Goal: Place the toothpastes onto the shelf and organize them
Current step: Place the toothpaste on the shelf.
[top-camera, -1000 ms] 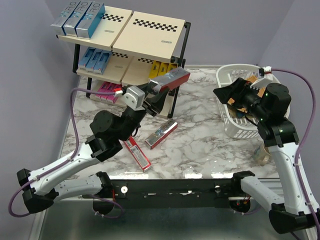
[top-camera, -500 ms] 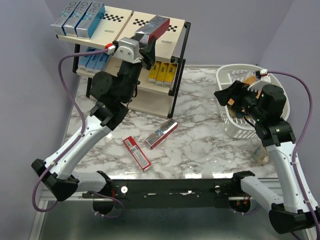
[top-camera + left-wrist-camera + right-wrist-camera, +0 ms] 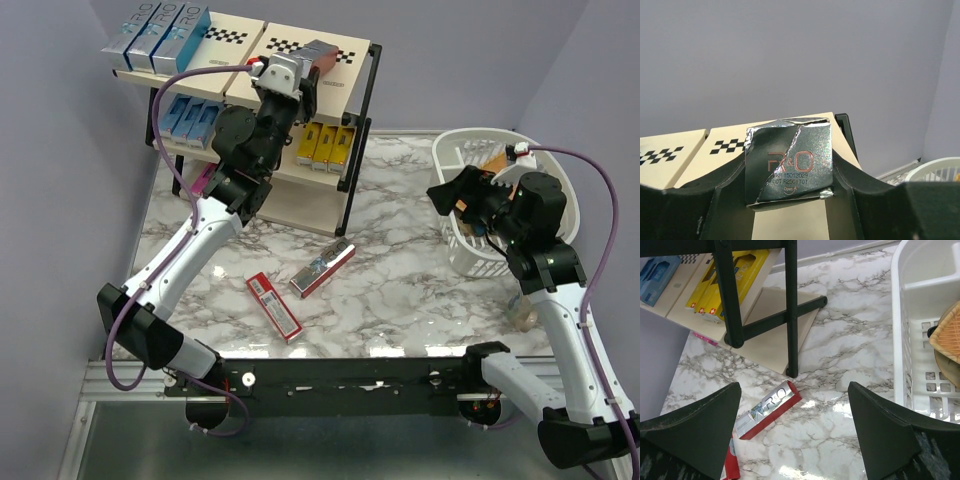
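Silver-and-red cardboard, likely light and crushable: I hold the toothpaste box (image 3: 789,152) pinched across its narrow sides in my left gripper (image 3: 303,78), just over the top board of the shelf (image 3: 338,90). My right gripper (image 3: 447,190) hangs wide open and empty above the tabletop (image 3: 400,260).

- The top external view looks down from above and behind the arm bases toward the far wall. It is wide enough to take in the whole desk (image 3: 400,230), the shelf (image 3: 235,70) at its far left corner and the white basket (image 3: 450,150) at its right edge.
- The left wrist view rides just behind the left claw (image 3: 790,180), close up and level with the shelf's top board, facing the far wall. The end of a silver toothpaste box (image 3: 789,155) fills its middle.
- The right wrist view looks down and leftward past the right claw (image 3: 794,405) from over the desk's right side.
- With the top view it shares the basket, the shelf's right posts and a loose toothpaste box (image 3: 767,410) on the desk.
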`<action>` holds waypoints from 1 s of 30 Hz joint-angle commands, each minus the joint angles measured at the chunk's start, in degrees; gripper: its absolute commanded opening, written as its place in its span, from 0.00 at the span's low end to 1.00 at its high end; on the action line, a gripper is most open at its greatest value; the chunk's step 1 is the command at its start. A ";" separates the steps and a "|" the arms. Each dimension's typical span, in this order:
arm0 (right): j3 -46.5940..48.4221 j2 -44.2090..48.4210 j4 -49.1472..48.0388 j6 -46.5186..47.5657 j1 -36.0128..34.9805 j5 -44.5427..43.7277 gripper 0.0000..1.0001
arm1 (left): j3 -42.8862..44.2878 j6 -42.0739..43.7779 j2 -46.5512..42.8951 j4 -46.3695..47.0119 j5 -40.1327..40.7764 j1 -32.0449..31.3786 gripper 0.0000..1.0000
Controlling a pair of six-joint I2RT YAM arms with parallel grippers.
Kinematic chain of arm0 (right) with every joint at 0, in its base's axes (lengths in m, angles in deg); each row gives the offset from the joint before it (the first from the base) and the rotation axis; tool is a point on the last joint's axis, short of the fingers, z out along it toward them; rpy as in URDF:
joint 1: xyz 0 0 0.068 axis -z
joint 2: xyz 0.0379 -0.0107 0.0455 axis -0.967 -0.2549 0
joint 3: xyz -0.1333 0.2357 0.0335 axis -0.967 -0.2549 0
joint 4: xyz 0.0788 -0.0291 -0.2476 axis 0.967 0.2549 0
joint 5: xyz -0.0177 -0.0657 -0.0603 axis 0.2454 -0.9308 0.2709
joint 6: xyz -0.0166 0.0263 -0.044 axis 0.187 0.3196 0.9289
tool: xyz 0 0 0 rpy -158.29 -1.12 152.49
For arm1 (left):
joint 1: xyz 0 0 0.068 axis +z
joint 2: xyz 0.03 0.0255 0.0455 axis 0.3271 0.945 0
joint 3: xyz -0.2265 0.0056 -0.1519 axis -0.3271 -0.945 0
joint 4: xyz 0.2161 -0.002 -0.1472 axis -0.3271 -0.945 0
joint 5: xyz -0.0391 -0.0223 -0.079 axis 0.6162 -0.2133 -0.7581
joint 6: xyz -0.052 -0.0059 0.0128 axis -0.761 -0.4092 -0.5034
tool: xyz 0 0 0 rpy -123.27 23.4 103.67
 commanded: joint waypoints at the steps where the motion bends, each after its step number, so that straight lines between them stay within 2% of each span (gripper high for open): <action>1: -0.91 0.62 -1.23 1.21 0.18 -0.44 0.96 | -0.19 -1.71 -1.10 -2.36 -2.19 0.06 0.45; 8: -1.17 0.27 -1.50 0.77 0.18 0.35 0.96 | -1.78 -1.62 -3.65 -7.20 -1.13 0.06 0.72; 10: -1.26 0.27 -1.67 0.59 0.27 0.70 0.96 | -2.13 -1.62 -4.18 -8.16 -1.22 0.06 0.74; 14: -1.26 0.18 -1.67 0.24 0.18 1.06 0.96 | -2.13 -1.62 -5.23 -9.92 -1.48 0.06 0.89; 17: -1.35 0.18 -1.67 0.15 0.27 1.50 0.96 | -1.60 -2.58 -6.46 -10.98 -1.22 0.06 0.94; 21: -1.44 0.35 -1.85 -0.03 0.18 2.02 0.96 | 1.20 -5.65 -8.13 -13.43 -1.66 0.06 0.95; 25: -1.61 0.35 -1.94 -0.03 0.18 2.37 0.96 | 6.21 -6.72 -9.19 -18.44 -5.17 0.06 0.98; 30: -1.70 0.53 -2.02 0.24 0.27 2.55 0.96 | 5.17 -7.25 -12.26 -24.24 -10.95 1.89 0.99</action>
